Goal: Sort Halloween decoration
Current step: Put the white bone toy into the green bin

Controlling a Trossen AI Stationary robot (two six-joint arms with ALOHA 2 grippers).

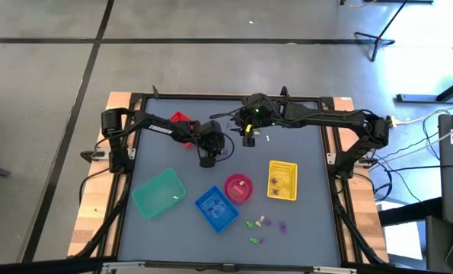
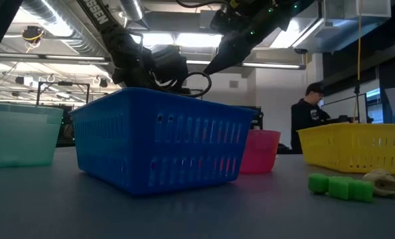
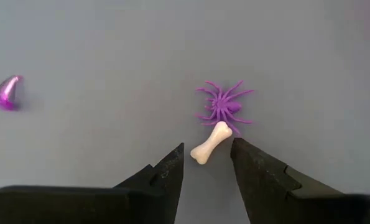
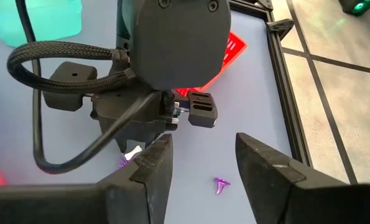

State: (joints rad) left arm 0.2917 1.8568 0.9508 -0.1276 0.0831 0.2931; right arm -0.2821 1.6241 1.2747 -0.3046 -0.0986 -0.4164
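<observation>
Hovering over the tabletop [image 3: 110,50], the left end effector [image 3: 208,167] stands open around a cream bone [image 3: 210,143], not gripping it. A purple spider [image 3: 224,107] touches the bone. The right end effector [image 4: 200,163] waits open nearby, empty

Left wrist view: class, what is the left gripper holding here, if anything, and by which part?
Nothing yet. The left gripper is open, its fingers either side of a cream bone lying on the table beside a purple spider, not touching it.

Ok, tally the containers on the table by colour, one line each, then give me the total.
red basket: 1
teal basket: 1
blue basket: 1
yellow basket: 1
pink bowl: 1
Total: 5
</observation>
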